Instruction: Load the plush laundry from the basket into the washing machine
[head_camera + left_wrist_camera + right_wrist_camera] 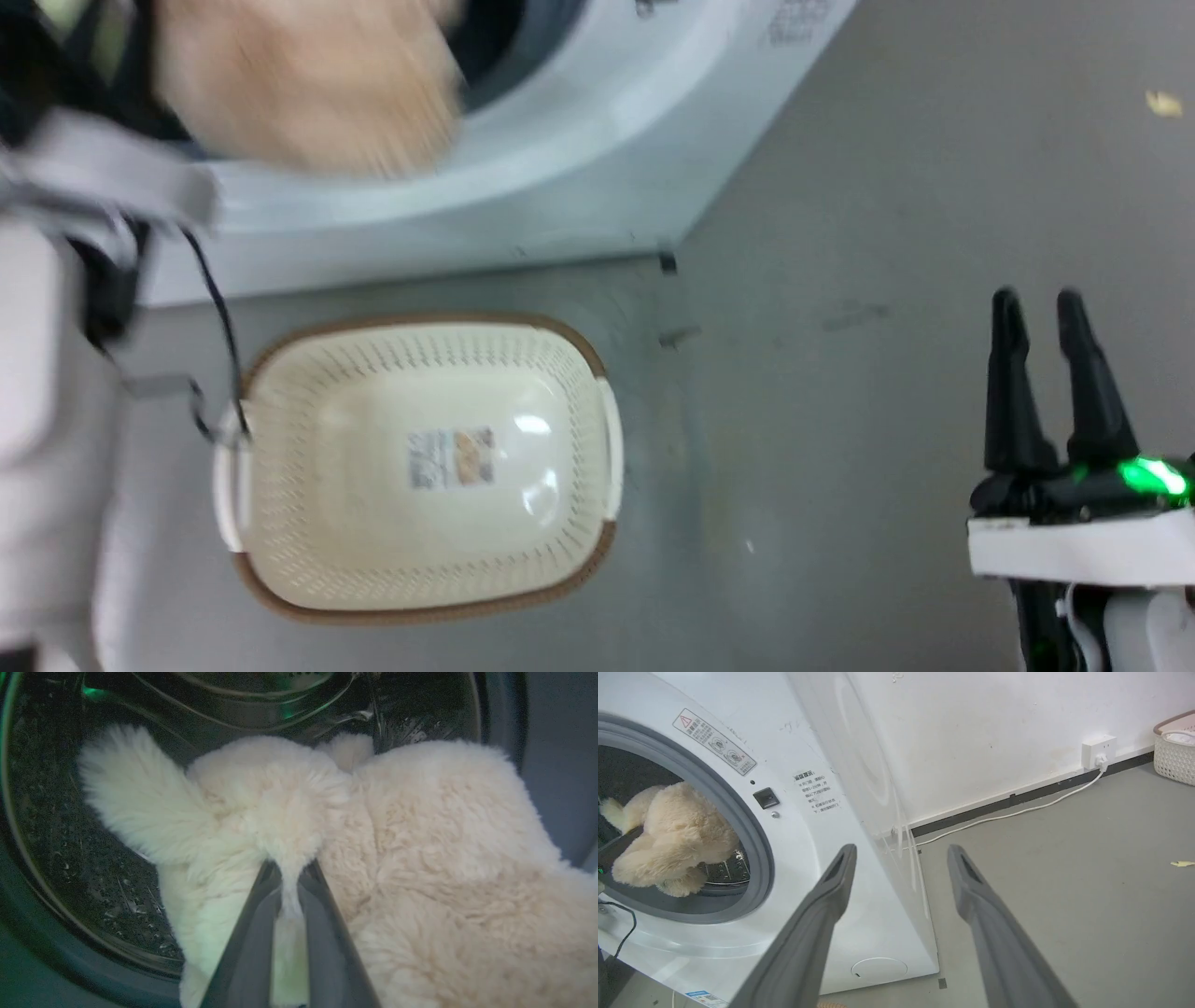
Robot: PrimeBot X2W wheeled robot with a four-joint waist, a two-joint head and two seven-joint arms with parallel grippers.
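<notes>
Left pincer (289, 872) clenched on a fold of the plush laundry (420, 835). The bundle sits in the washing machine (822, 826) door mouth, pinched so it carries inside. Basket (581, 448) empty on the floor (840, 420) at the washer's front. Right pincer (899, 851) released, parked clear.

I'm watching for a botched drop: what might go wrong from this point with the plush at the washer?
1. The plush laundry sits at the mouth of the drum, part of it across the grey door seal; released here, it may slide back out.
2. The left gripper pinches a fold of long pile; fibres might cling to the fingers and drag the bundle out on withdrawal.
3. A black cable hangs by the basket rim and might catch.
</notes>
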